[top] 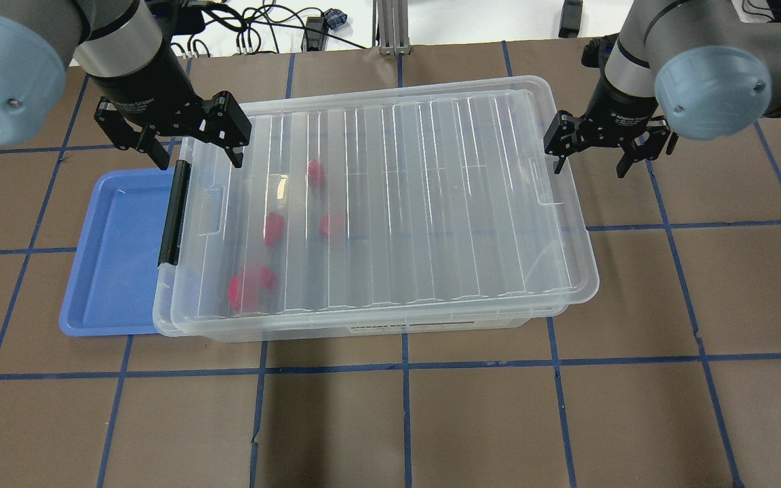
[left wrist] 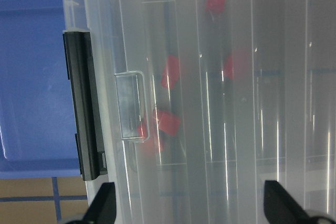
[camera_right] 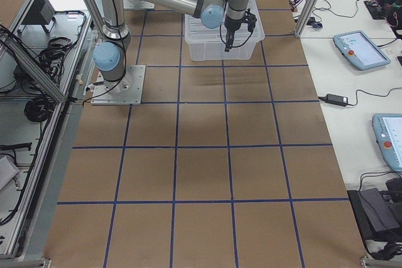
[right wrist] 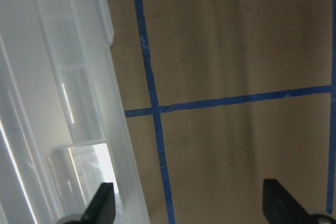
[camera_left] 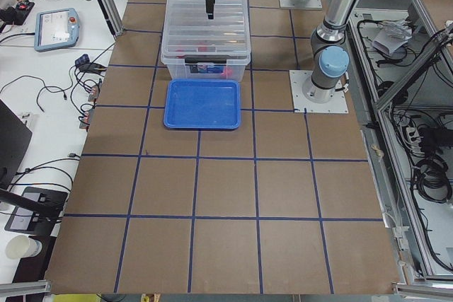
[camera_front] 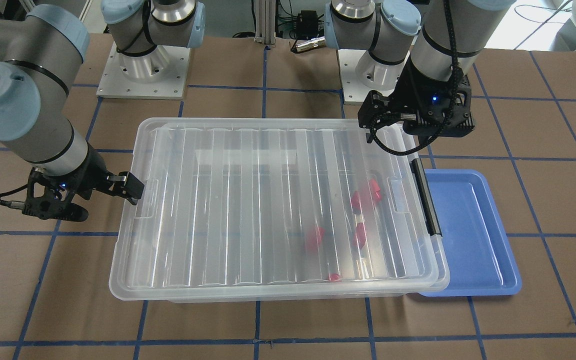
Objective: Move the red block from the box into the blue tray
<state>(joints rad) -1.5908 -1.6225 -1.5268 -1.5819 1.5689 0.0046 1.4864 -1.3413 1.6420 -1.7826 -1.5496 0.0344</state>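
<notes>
Lid (top: 397, 196) sat on box (top: 431, 320); red blocks (top: 272, 228) inside, left end. Left tool (top: 201, 154), apart, hung over clip handle (top: 172, 213) corner; right tool (top: 588, 161), apart, off right end, likely staged for lid lift. Blue tray (top: 116, 257) just left.

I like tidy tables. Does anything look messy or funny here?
Nothing is spilled or broken. The only odd thing is that the box's rim overhangs one edge of the blue tray, and the red blocks sit scattered under its closed lid.

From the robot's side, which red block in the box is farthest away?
The lone block near the box's far long wall. The other red ones lie nearer the robot, toward the box's middle and near side.
</notes>
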